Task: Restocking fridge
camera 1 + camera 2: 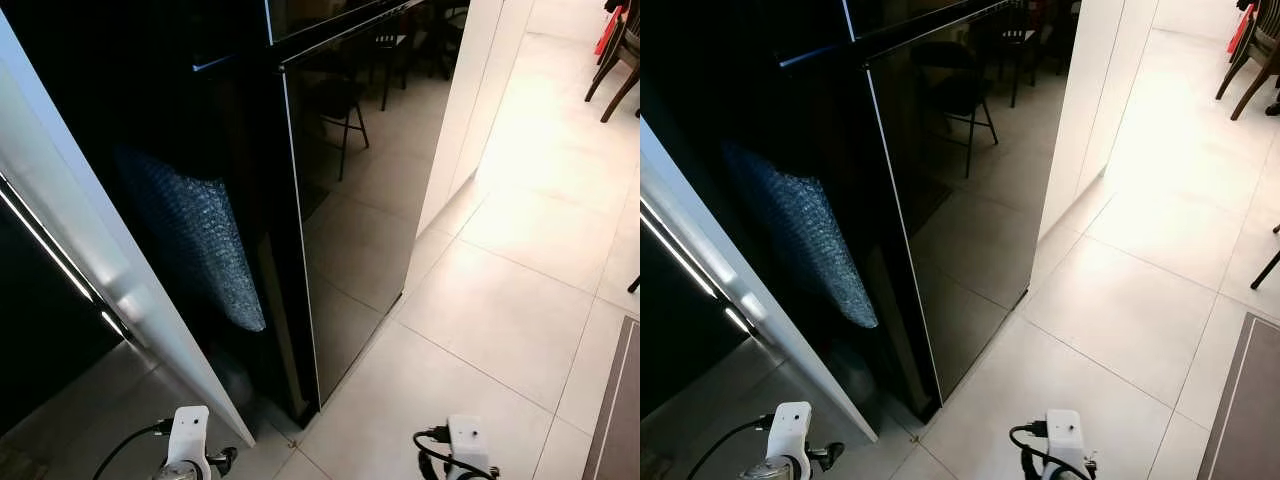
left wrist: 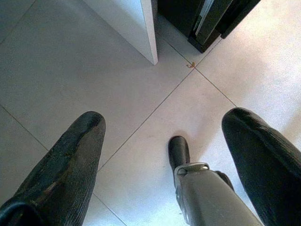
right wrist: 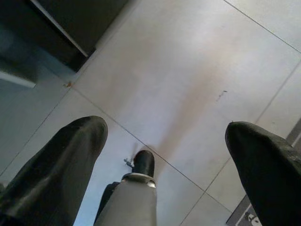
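Note:
A tall black glossy fridge (image 1: pixel 350 200) stands in front of me, its doors shut and mirroring chairs and floor tiles. In the dark space left of its door edge hangs a grey bubble-textured sheet (image 1: pixel 195 235). Both arms hang low, their white wrist mounts showing at the bottom edge, the left arm (image 1: pixel 188 440) and the right arm (image 1: pixel 462 445). My left gripper (image 2: pixel 164 120) is open over the tiled floor near the fridge's base, holding nothing. My right gripper (image 3: pixel 167 127) is likewise open and empty above the tiles.
A slanted white panel (image 1: pixel 100 260) with a bright light strip stands left of the fridge. A white wall (image 1: pixel 465 100) flanks its right side. Pale floor tiles (image 1: pixel 520 300) stretch to the right, with chairs (image 1: pixel 615 60) far back and a grey mat (image 1: pixel 615 410) at the right edge.

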Controlling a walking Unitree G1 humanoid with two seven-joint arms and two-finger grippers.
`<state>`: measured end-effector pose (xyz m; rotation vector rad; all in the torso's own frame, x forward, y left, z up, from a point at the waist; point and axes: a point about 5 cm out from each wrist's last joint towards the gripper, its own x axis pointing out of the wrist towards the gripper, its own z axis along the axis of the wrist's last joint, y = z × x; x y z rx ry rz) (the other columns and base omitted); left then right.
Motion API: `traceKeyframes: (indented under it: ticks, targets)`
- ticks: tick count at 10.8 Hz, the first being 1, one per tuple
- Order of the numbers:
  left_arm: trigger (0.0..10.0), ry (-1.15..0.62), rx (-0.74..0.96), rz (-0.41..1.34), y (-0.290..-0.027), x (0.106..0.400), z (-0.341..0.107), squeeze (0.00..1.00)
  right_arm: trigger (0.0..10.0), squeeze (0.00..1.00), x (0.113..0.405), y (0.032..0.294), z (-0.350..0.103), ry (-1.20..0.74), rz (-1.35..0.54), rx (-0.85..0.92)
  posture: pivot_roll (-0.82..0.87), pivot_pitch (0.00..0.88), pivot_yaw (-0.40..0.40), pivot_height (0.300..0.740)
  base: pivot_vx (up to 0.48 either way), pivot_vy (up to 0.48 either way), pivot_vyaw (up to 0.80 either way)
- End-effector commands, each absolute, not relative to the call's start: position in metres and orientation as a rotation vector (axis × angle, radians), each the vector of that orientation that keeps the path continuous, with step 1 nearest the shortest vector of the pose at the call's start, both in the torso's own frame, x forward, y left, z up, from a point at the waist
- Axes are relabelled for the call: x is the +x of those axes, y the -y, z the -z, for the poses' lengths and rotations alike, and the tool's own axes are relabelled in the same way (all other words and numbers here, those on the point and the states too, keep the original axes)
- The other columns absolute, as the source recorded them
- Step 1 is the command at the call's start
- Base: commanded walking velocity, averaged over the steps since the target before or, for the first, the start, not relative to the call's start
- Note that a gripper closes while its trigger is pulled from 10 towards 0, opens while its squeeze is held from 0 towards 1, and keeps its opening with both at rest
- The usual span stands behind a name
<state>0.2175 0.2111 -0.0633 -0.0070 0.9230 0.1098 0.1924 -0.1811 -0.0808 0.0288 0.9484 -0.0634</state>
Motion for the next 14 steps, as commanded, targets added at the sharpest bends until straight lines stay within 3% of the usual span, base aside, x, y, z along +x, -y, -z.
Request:
traceKeyframes:
  ticks: [1, 14]
  targets:
    - [10.0, -0.944, -0.005, -0.122, -0.2122, 0.2156, 0.0645, 0.0, 10.0, 0.0, 0.1844, 0.194, 0.0831, -0.965, 0.087, 0.037, -0.01, 0.0, 0.018, 0.74, 0.0, 0.0, 0.0]
    - [10.0, -0.958, 0.011, -0.107, -0.2125, 0.2123, 0.0664, 0.0, 10.0, 0.0, 0.1809, 0.1942, 0.0848, -0.97, 0.128, 0.037, -0.03, 0.0, 0.032, 0.74, 0.0, -0.08, -0.05]
